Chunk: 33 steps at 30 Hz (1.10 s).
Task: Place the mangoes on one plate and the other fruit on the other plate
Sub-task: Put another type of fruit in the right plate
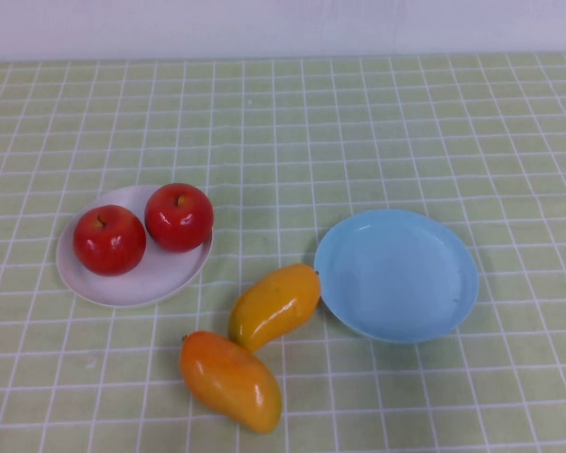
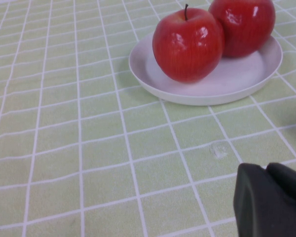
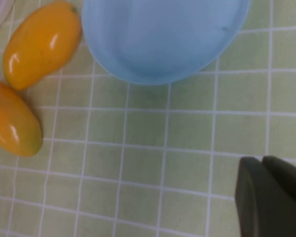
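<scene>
Mangoes: yellow mango at about 9 o'clock of the light blue plate, its tip just beside the rim; orange mango at 7 o'clock of it, touching it; both on the counter.
Look: glossy, elongated, smooth skin; one deeper orange.
Handling: probably stiff, light and slippery; they may roll. Best taken across the narrow middle, not the tapered ends.
Apples: two shiny red apples side by side on the white plate, so that half looks done.
Blue plate: holds nothing.
Left end effector: fingers closed, holding nothing, low near the white plate.
Right end effector: fingers closed, holding nothing, near the blue plate.
</scene>
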### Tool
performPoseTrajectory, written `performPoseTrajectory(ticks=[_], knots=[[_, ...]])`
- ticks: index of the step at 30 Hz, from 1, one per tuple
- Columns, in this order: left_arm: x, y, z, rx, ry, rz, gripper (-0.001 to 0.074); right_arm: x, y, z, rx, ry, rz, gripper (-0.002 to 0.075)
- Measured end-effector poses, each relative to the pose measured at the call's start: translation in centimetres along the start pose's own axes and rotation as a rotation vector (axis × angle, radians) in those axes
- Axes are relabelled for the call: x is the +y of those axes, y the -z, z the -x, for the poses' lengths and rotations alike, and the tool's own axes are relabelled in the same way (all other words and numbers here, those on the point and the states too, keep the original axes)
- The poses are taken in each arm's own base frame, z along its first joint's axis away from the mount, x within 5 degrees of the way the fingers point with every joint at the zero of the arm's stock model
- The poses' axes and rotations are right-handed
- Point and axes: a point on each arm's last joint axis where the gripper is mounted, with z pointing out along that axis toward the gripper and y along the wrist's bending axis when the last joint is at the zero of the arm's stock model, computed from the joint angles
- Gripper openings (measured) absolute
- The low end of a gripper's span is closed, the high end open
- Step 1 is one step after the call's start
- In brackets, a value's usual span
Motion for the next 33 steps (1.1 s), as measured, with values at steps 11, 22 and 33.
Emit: performPoseTrajectory(ticks=[11,22,33], knots=[[0.0,0.0,0.0,0.000,0.000,0.000,0.0004,5.9,-5.4,2.9,0.227,0.281,0.116,-0.0017],[0.0,0.0,0.0,0.000,0.000,0.000,0.0004,18.2,-13.9,3.7,0.430,0.646,0.182,0.0296],[0.0,0.0,0.0,0.000,0.000,0.000,0.0004,24.0,-20.1,3.5,0.474,0.802,0.160,0.0684]])
